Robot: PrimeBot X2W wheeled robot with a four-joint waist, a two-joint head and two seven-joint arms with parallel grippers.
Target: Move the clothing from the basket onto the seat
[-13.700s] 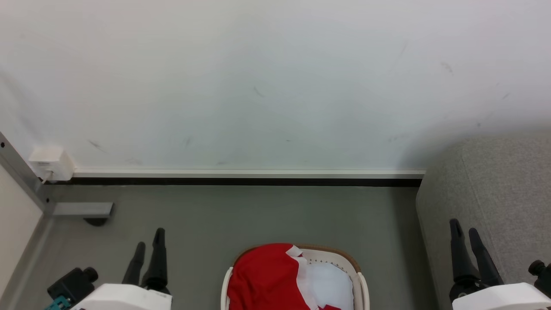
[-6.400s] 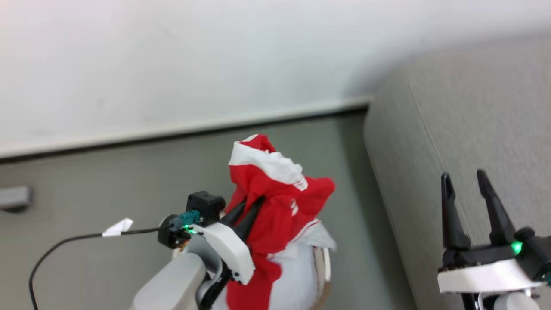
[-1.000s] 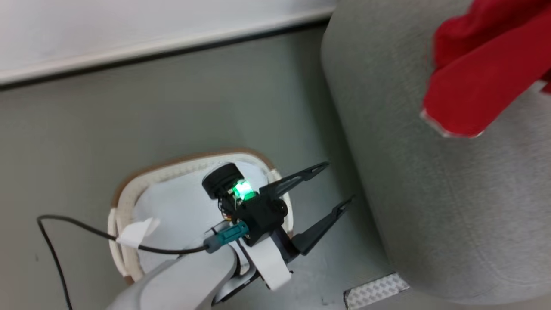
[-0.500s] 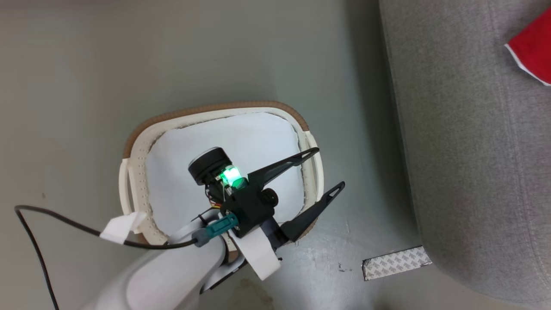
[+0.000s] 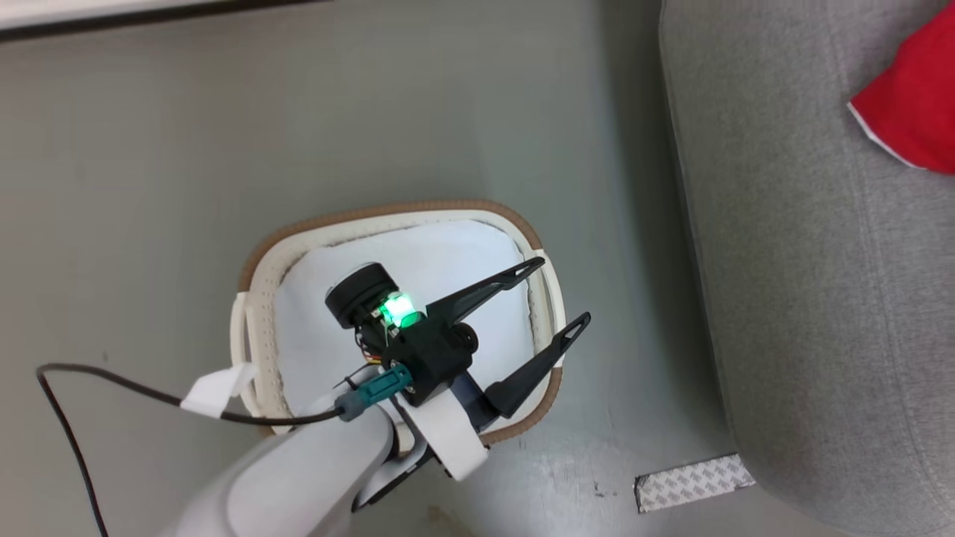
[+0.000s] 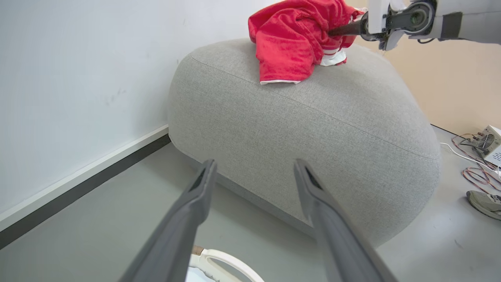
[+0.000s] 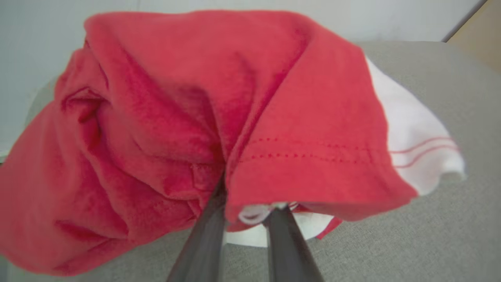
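Grey floor (image 5: 149, 186) runs up to a white wall with a dark skirting strip. At the left, a black cable bearing a white tag (image 5: 216, 388) trails across the floor to the left arm. Beside it stands the oval white laundry basket (image 5: 388, 210) with its brown rim, and a plain pale cloth (image 5: 418, 257) lies inside. The left pincer (image 5: 562, 291) hangs over the basket's right side, its two dark fingers spread wide and holding nothing. A patch of patterned grey tape (image 5: 694, 483) is stuck to the floor near the foot of the light grey sofa (image 5: 806, 298), which stands just right of the basket. On the sofa's rounded top rests the red garment (image 5: 906, 119), bunched, with its white-edged hem touching the upholstery. The right pincer (image 7: 246, 211) is opening at a fold of the garment, its fingertips buried in the fabric.
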